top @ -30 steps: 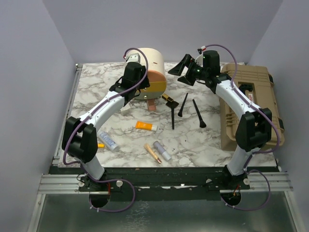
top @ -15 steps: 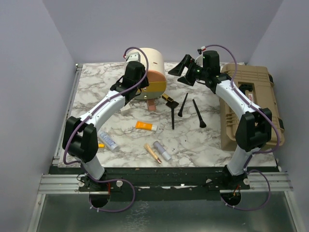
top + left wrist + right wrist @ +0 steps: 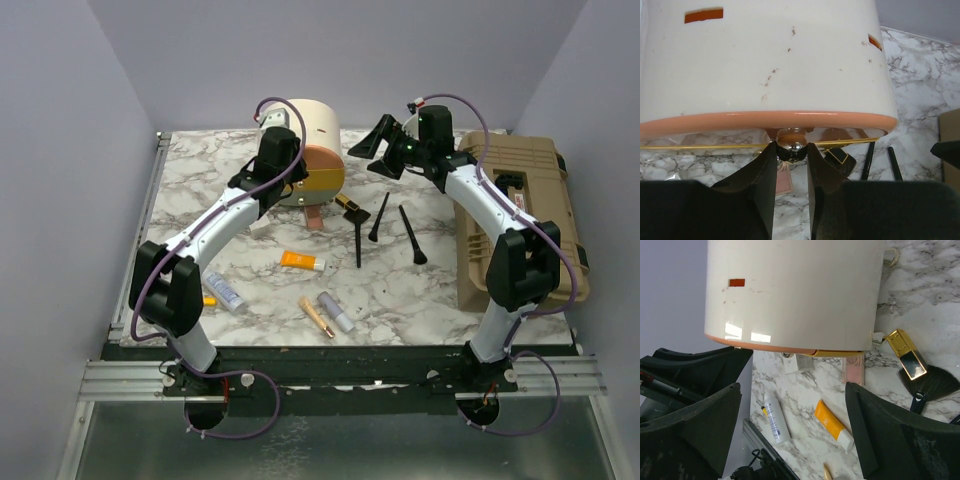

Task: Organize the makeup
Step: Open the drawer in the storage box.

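- Closing is the one clear change from a second ago: the left gripper (image 3: 791,152) now pinches tight on the small shiny knob (image 3: 791,144) under the rim of the case (image 3: 765,60). Both arms sit almost where they were.
- The right gripper (image 3: 378,148) hangs with its fingers spread wide and holds nothing; the case stands just ahead of it.
- No makeup looks put away — every piece in view lies loose on the table (image 3: 200,180).
- Just past the left fingertips, by the case's edge, lies the pink palette (image 3: 314,218).
- Ahead of and below the right gripper, in its wrist view, are the white cube (image 3: 792,363), the orange tube (image 3: 832,425) and the whitish tube (image 3: 775,417).
- Three black brushes (image 3: 379,217) lie below the right gripper, toward the bases; the gold tube (image 3: 317,317) and lilac tube (image 3: 337,312) lie further that way, well apart from both grippers.
- The toolbox (image 3: 520,215), to the right gripper's right, looks closed.
- My read: the task is barely begun. The step in hand seems to be opening the case by its knob, and all the sorting is still left.
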Controlling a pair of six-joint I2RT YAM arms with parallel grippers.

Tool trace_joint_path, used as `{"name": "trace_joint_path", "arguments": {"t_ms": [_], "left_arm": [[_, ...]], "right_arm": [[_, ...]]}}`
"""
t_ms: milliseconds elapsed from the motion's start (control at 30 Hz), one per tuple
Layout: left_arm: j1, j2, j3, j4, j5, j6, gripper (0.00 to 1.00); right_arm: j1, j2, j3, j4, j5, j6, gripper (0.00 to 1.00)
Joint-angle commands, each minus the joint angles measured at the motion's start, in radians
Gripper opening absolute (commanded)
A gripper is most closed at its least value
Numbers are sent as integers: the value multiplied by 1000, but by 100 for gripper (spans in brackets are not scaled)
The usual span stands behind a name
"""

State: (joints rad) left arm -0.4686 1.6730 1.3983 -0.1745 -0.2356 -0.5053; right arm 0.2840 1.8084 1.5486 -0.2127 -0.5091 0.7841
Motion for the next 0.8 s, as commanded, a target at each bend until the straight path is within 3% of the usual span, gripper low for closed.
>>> {"name": "trace_joint_path", "arguments": {"t_ms": [0,200,767], "left_arm": [[3,-52,-31,-1,23,-2,18],[3,-113,-66,-5,45,55,18],[3,-269,-225,-2,142,20,18]], "right_arm": [[0,22,31,-19,0,-17,90],[-1,25,24,-22,-12,-12,90],[0,-2,-8,-47,-37,-40,90]]}}
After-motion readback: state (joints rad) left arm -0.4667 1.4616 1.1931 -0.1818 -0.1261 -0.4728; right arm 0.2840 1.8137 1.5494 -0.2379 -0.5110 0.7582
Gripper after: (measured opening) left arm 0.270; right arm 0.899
